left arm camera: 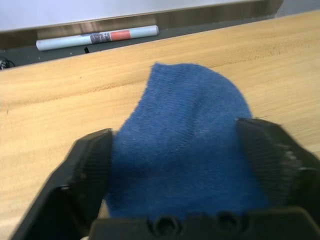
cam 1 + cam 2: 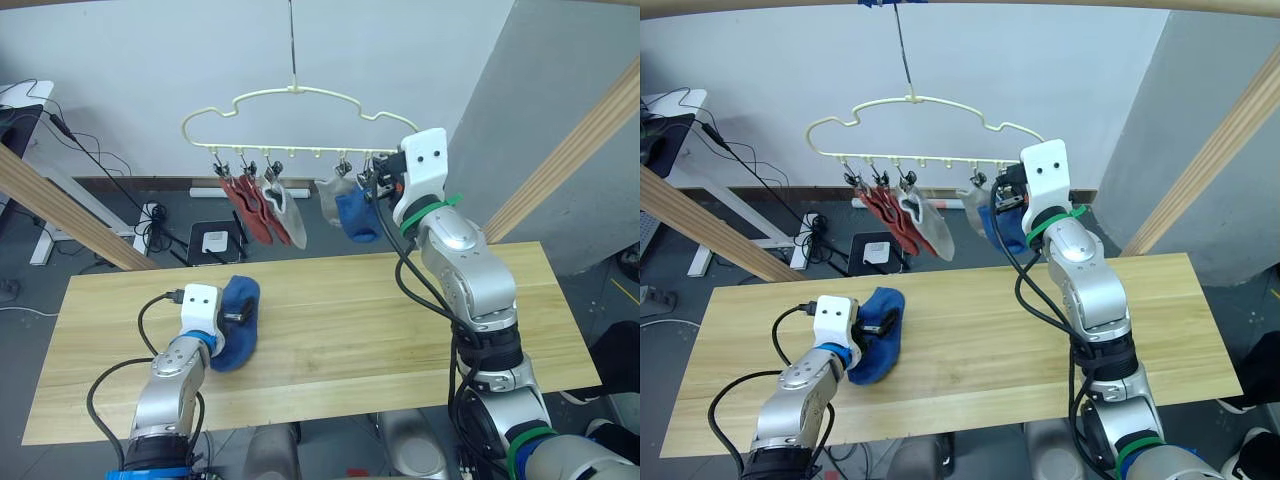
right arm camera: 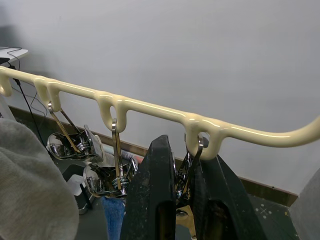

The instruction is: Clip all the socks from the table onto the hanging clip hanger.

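Resting on the desk (image 2: 400, 330) near its left end, the last blue sock (image 2: 236, 320) lies between the two black fingers of the left gripper (image 1: 187, 175), which stand on each side of the fabric. The fingers touch the sock but are still spread wide, so the gripper looks released and not yet clenched on it.

The right gripper (image 3: 186, 200) is raised at the right end of the clip hanger (image 2: 290, 95). Its fingers are pressed on the last metal clip (image 3: 192, 165), probably to squeeze it open for the sock. On the other clips hang two brick red socks (image 2: 248, 205), a light grey sock (image 2: 285, 212), another grey sock (image 2: 332, 198) and a blue sock (image 2: 358, 215).

Several things could go wrong from here. The soft sock may slip out if the left gripper closes on only a thin fold. The hanger hangs freely from its hook, so it may swing or tilt when the right gripper pushes, and the clip then moves away from the sock. If the right gripper lets go too early, the clip will shut with no fabric inside.
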Tool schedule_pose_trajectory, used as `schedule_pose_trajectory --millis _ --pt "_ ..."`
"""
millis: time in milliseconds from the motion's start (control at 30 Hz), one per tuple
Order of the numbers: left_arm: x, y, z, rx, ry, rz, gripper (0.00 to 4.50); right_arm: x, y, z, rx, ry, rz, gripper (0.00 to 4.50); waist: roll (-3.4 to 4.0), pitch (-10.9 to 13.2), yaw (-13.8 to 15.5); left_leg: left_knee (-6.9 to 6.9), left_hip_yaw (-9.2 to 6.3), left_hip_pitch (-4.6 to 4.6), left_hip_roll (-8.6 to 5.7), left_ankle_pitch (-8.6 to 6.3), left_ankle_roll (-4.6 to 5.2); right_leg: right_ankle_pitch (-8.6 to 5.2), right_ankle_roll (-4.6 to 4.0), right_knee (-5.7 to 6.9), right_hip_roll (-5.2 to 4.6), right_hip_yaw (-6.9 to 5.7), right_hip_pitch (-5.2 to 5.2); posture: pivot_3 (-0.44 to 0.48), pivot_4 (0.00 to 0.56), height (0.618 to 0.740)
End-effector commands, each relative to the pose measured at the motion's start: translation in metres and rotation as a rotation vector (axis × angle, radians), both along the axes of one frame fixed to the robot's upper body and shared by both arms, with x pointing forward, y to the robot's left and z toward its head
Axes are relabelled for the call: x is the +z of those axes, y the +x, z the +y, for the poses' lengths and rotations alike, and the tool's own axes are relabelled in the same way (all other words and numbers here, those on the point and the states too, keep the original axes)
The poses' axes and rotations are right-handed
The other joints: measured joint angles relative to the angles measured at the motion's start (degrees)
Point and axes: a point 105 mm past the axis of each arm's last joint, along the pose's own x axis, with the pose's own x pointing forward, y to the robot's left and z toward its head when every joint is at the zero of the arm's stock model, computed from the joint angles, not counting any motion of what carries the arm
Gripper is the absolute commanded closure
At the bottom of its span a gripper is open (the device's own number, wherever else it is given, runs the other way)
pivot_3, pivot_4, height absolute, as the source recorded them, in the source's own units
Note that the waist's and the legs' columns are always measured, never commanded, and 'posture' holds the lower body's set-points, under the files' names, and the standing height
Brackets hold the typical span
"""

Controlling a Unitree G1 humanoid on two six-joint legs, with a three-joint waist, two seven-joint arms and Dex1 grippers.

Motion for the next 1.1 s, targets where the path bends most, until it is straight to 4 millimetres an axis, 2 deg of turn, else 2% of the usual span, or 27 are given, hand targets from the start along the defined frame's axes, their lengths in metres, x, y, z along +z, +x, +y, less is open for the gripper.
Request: schedule_pose_trajectory --millis 33,267,333,433,500,633,733,833,900,1100 --pt "-0.011 -0.006 0.006 0.009 0.046 0.052 1.43 0.012 -0.006 0.004 0.021 0.016 -0.043 4.45 -0.01 0.0 0.0 0.0 0.0 0.0 0.0 0.0 0.0 0.0 0.0 0.0 0.0 0.0 0.0 -0.216 0.277 0.733" --pt "-0.017 -0.011 0.014 0.018 0.089 0.076 3.34 0.012 -0.006 0.004 0.021 0.024 -0.038 4.45 0.0 0.0 0.0 0.0 0.0 0.02 0.0 0.0 0.0 0.0 0.0 0.01 0.0 0.0 0.0 -0.217 0.279 0.733" --pt "-0.015 -0.01 0.013 -0.009 0.113 0.067 3.85 0.012 -0.006 0.004 0.02 0.025 -0.038 4.45 0.0 0.0 0.0 0.0 0.0 0.03 0.0 0.0 0.0 0.0 0.0 0.02 0.0 0.0 0.0 -0.219 0.28 0.733" --pt "-0.008 -0.006 0.001 -0.102 0.164 0.018 4.39 0.013 -0.006 0.004 0.015 0.028 -0.038 4.45 0.0 0.0 -0.1 0.0 0.0 0.02 0.0 0.0 0.0 0.0 0.0 0.02 0.0 0.0 0.0 -0.219 0.28 0.733" --pt "0.007 0.001 -0.023 -0.251 0.205 -0.071 4.5 0.013 -0.005 0.002 0.011 0.031 -0.037 4.45 0.0 0.0 -0.1 -0.01 0.0 0.02 0.0 0.0 0.0 0.0 0.0 0.02 0.0 0.0 0.0 -0.226 0.282 0.733" --pt "0.051 0.004 -0.101 -0.686 0.24 -0.311 4.5 0.014 -0.004 0.0 0.003 0.037 -0.033 4.45 0.0 0.0 0.4 0.0 -0.02 -0.04 -0.04 0.0 -0.01 0.0 -0.01 -0.01 -0.06 -0.05 0.0 -0.228 0.282 0.733" --pt "0.081 0.001 -0.15 -0.903 0.201 -0.448 4.5 0.015 -0.004 -0.002 -0.001 0.04 -0.034 4.45 0.0 0.0 0.3 0.0 0.02 -0.06 -0.08 0.0 -0.01 0.01 0.0 -0.04 -0.12 -0.03 0.0 -0.239 0.281 0.733" --pt "0.1 0.008 -0.182 -0.978 0.196 -0.541 4.5 0.017 -0.004 -0.002 -0.005 0.047 -0.034 4.45 0.0 0.0 0.1 -0.01 0.03 -0.05 -0.08 0.0 0.0 0.01 0.0 -0.04 -0.11 -0.03 0.0 -0.242 0.28 0.733" --pt "0.107 0.018 -0.198 -0.97 0.218 -0.591 4.5 0.018 -0.004 -0.003 -0.007 0.048 -0.035 4.45 0.0 0.0 -0.3 -0.01 0.04 -0.04 -0.07 0.0 0.0 0.01 0.0 -0.04 -0.1 -0.03 0.0 -0.256 0.28 0.733" --pt "0.118 0.043 -0.224 -0.855 0.231 -0.671 4.5 0.018 -0.005 -0.004 -0.01 0.046 -0.033 4.45 0.0 0.0 -1.3 0.0 0.03 -0.05 -0.07 0.0 0.01 0.01 0.0 -0.03 -0.07 -0.03 0.0 -0.266 0.283 0.733"
